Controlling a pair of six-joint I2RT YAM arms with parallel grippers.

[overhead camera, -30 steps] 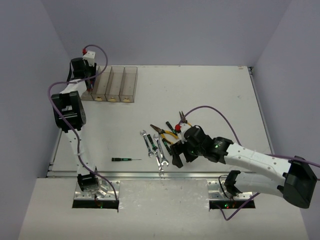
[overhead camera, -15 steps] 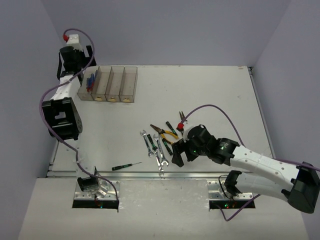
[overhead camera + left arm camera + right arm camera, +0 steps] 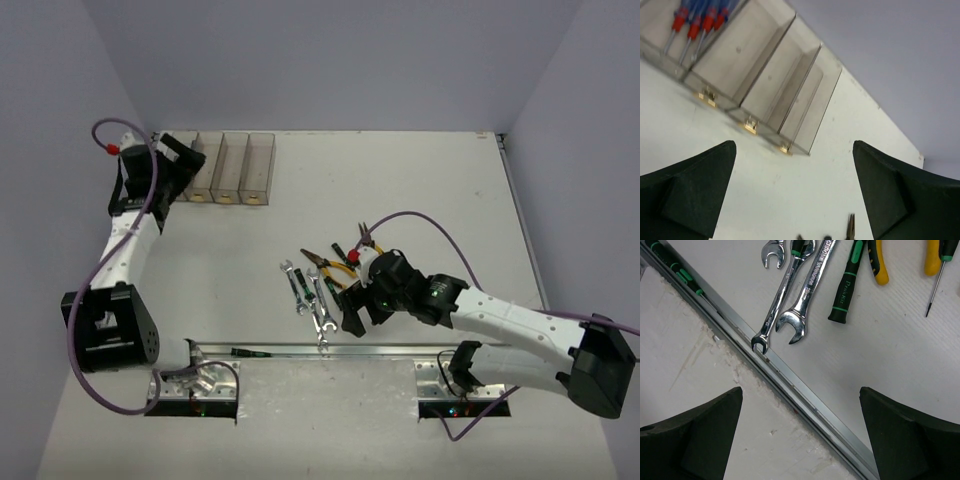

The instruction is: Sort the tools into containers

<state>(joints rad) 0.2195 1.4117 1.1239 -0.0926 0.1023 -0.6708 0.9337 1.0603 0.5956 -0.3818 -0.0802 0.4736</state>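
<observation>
From above, the containers (image 3: 260, 170) stand in a row at the far left corner of the table (image 3: 430, 190). The left gripper (image 3: 183, 168) hangs over the left end of that row and covers the bin there. From this height I cannot tell how its jaws stand.

Well away from the containers, toward the near right, lie the wrenches (image 3: 318, 300) with the pliers (image 3: 335, 265) just beyond them. The right gripper (image 3: 358, 312) hovers at the right side of the wrenches. A black-and-green screwdriver (image 3: 262, 351) lies alone on the rail (image 3: 400, 349), straight toward the arms from the containers.

The left wrist view shows the left gripper (image 3: 795, 200) spread wide with nothing between its fingers (image 3: 690, 190). The containers are just beyond it. Blue-handled screwdrivers (image 3: 695, 20) (red collars showing) lie in the bin at the left end, and small gold labels (image 3: 751, 126) sit on the near end walls.

The right wrist view shows the right gripper (image 3: 800, 440) also spread wide and holding nothing. It is above the rail, and one of the wrenches reaches the rail with its open end.
</observation>
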